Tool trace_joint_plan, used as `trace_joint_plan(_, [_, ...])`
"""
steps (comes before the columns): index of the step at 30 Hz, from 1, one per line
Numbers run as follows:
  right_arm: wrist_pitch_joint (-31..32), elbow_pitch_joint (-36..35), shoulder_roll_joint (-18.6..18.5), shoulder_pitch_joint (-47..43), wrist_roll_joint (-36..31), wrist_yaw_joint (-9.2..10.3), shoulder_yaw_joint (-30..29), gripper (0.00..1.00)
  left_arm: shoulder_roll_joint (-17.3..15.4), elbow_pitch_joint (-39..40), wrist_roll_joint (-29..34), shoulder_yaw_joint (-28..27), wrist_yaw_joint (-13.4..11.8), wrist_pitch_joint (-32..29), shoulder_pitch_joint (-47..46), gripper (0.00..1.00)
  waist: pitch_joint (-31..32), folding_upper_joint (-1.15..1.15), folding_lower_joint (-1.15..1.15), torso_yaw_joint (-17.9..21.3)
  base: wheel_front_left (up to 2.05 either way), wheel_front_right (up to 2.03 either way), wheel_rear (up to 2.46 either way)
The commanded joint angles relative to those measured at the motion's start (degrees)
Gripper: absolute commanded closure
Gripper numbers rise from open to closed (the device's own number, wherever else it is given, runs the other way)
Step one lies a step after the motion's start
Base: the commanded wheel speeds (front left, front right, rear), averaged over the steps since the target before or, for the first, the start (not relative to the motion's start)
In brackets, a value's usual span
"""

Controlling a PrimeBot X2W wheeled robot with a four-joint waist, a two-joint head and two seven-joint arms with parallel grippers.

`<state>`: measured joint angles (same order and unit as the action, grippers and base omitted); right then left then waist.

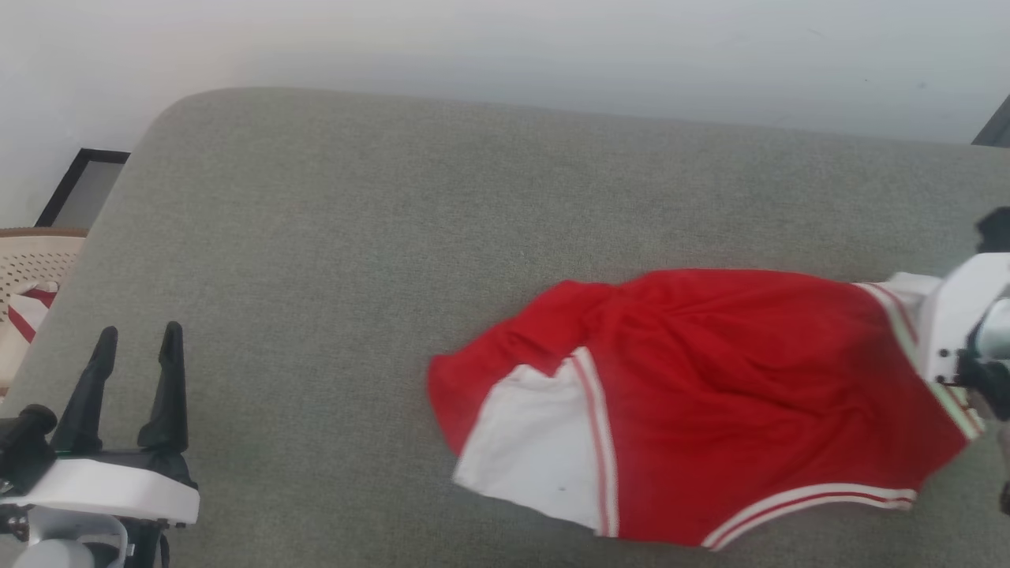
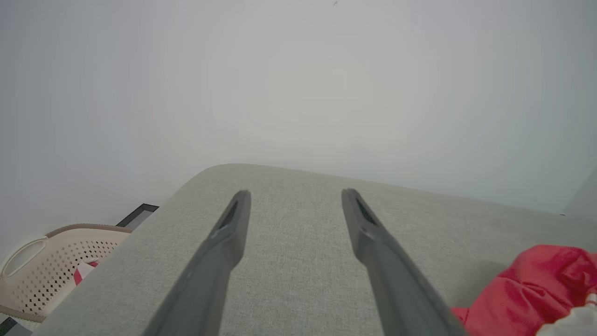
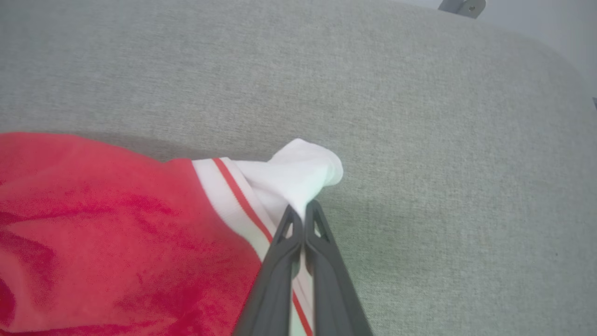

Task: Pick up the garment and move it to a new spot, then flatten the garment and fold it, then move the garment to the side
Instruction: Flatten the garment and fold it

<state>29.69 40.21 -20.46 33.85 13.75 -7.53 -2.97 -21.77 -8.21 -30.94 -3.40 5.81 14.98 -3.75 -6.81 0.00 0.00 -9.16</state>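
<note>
The garment (image 1: pixel 710 394) is lying crumpled on the right half of a grey upholstered surface (image 1: pixel 355 237), its red body spreading wide, a white sleeve panel facing the near left and red-and-white stripe trim running along its near hem and its right edge. At that right edge, a bunched white sleeve end is sticking out past the stripe trim, and the right gripper (image 3: pixel 302 210) is pinching it: the two dark fingers are pressing together with only a sliver between them, white fabric caught at the tips and puffing out just beyond them. In the head view the pale right wrist housing (image 1: pixel 959 315) is overlapping the garment's far right corner. The left gripper (image 1: pixel 140 335) is hovering well apart from the garment, over the near left part of the surface, its fingers spreading wide and gripping nothing; in the left wrist view the red fabric is showing at the lower right, beside the fingers but not between them. A beige perforated basket (image 1: pixel 31 260) is sitting beyond the surface's left edge.
</note>
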Motion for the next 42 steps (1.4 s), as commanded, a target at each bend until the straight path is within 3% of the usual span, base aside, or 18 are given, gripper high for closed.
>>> trace_joint_plan(1, [-0.8, 2.0, -0.4, 1.0, -2.0, 0.07, -1.9, 1.00, 0.0, -0.2, 0.5, 0.3, 0.2, 0.2, -0.3, 0.00, 0.1, 0.00, 0.00, -0.1, 0.00, 0.00, 0.00])
trace_joint_plan(5, [-1.0, 6.8, 0.7, 2.0, -4.8, 0.05, -5.7, 1.00, -0.2, -0.7, 0.4, 1.0, 0.4, 0.0, -0.7, 0.00, 0.4, 0.00, 0.00, -0.2, 0.00, 0.00, 0.00])
trace_joint_plan(6, [-1.0, 8.0, 1.0, 2.1, -5.5, 0.05, -6.2, 0.83, -0.2, -0.8, 0.1, 1.1, 0.4, -0.2, -0.7, 0.00, 0.5, 0.00, 0.00, -0.2, 0.00, 0.00, 0.00])
trace_joint_plan(8, [-1.0, 10.4, 1.7, 2.6, -6.1, 0.05, -7.6, 0.62, -0.4, -1.0, -0.2, 1.5, 0.5, -0.6, -0.9, 0.00, 0.7, 0.00, 0.00, -0.1, 0.00, 0.00, 0.00])
trace_joint_plan(9, [-1.3, 11.4, 1.8, 2.9, -6.7, 0.05, -8.2, 0.36, -0.4, -1.1, -0.3, 1.7, 0.5, -0.9, -1.0, 0.00, 0.9, 0.00, 0.00, -0.1, 0.00, 0.00, 0.00])
trace_joint_plan(10, [-1.4, 12.5, 2.1, 3.2, -7.2, 0.05, -8.8, 0.00, -0.5, -1.1, -0.4, 2.1, 0.5, -1.4, -1.1, 0.00, 1.0, 0.00, 0.00, 0.0, 0.00, 0.00, 0.00])
trace_joint_plan(15, [-2.5, 14.8, 3.6, 5.0, -8.7, 0.04, -9.0, 0.00, -1.4, -0.5, -2.1, 3.7, 1.0, -5.2, -1.3, 0.00, 1.9, 0.00, 0.00, 1.2, 0.00, 0.00, 0.00])
trace_joint_plan(22, [-8.2, 11.6, 5.9, 5.9, -7.2, 0.04, -6.2, 0.00, -3.6, 2.9, -5.5, 5.8, 1.3, -13.4, -2.1, 0.00, 3.0, 0.00, 0.00, 4.3, 0.00, 0.00, 0.00])
trace_joint_plan(30, [-17.1, 2.3, 9.0, 2.6, -4.1, 0.04, -2.1, 0.00, -6.5, 6.7, -10.4, 7.8, 1.0, -25.3, -4.4, 0.00, 3.4, 0.00, 0.00, 9.3, 0.00, 0.00, 0.00])
trace_joint_plan(35, [-22.9, -5.1, 11.1, 0.0, -4.9, 0.04, -0.5, 0.00, -7.9, 7.2, -12.3, 9.3, -0.4, -33.4, -6.8, 0.00, 2.9, 0.00, 0.00, 12.5, 0.00, 0.00, 0.00])
trace_joint_plan(42, [-29.1, -14.4, 14.7, -4.3, -7.0, 0.04, -1.5, 0.00, -8.8, 5.7, -14.1, 12.3, -2.0, -43.4, -10.7, 0.00, 1.7, 0.00, 0.00, 16.6, 0.00, 0.00, 0.00])
